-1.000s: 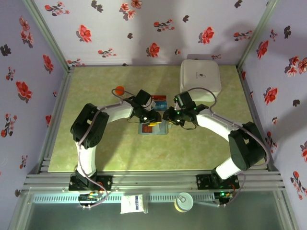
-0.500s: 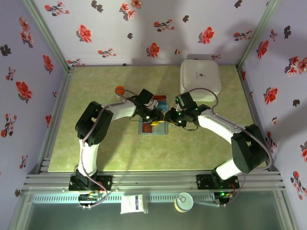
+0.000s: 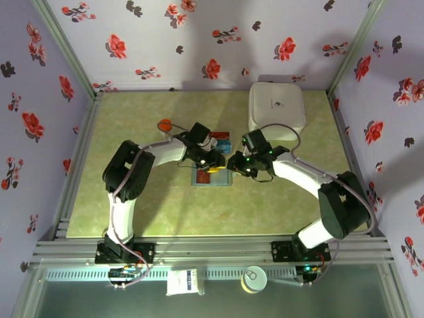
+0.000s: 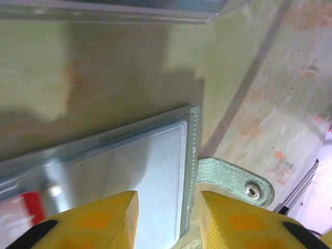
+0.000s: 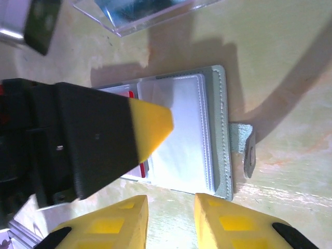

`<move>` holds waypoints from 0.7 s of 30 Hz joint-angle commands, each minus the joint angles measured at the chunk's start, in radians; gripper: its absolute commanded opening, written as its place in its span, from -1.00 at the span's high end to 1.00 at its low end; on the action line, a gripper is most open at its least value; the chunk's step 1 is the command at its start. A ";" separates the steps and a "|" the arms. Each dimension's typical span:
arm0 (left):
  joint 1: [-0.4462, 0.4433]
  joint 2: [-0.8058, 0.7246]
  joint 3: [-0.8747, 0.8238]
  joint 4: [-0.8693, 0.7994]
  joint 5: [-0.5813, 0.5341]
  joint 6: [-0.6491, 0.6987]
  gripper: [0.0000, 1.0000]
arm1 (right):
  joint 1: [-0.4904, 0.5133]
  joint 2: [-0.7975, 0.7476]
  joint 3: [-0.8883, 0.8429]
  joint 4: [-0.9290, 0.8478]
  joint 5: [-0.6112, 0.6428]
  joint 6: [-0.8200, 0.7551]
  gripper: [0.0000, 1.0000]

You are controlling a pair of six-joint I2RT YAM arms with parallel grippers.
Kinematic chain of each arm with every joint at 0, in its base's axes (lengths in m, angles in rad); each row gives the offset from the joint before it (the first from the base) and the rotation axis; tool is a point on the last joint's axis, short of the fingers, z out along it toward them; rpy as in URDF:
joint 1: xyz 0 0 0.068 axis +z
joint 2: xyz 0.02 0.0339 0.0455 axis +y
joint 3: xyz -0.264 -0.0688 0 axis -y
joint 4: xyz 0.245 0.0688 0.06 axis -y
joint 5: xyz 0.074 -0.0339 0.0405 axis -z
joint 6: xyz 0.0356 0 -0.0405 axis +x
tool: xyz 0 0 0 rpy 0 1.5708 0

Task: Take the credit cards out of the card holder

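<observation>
The grey-blue card holder (image 3: 212, 177) lies open and flat on the green table between the two arms. In the left wrist view its clear pocket (image 4: 155, 166) faces up, and the end of a red credit card (image 4: 21, 207) shows inside it at the lower left. My left gripper (image 4: 168, 199) is open, hovering over the holder's stitched right edge, next to the snap strap (image 4: 233, 181). My right gripper (image 5: 171, 202) is open over bare table just short of the holder (image 5: 187, 129). A red card edge (image 5: 141, 169) peeks from under the left finger.
A clear plastic piece (image 5: 145, 13) with blue showing in it lies just beyond the holder. A large white box (image 3: 276, 106) stands at the back right, and a small orange thing (image 3: 164, 124) sits at the back left. The two grippers are close together.
My left gripper has barely moved over the holder. The right arm has barely moved, and the holder lies as before.
</observation>
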 commanded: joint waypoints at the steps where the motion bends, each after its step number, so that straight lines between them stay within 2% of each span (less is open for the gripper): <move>1: 0.036 -0.087 -0.047 -0.005 0.000 0.021 0.32 | 0.028 0.054 0.054 0.022 -0.004 0.011 0.41; 13: 0.153 -0.199 -0.205 -0.023 -0.013 0.082 0.39 | 0.116 0.259 0.225 0.022 -0.023 0.012 0.42; 21: 0.184 -0.183 -0.239 -0.040 -0.031 0.136 0.71 | 0.134 0.336 0.279 0.014 -0.038 0.014 0.44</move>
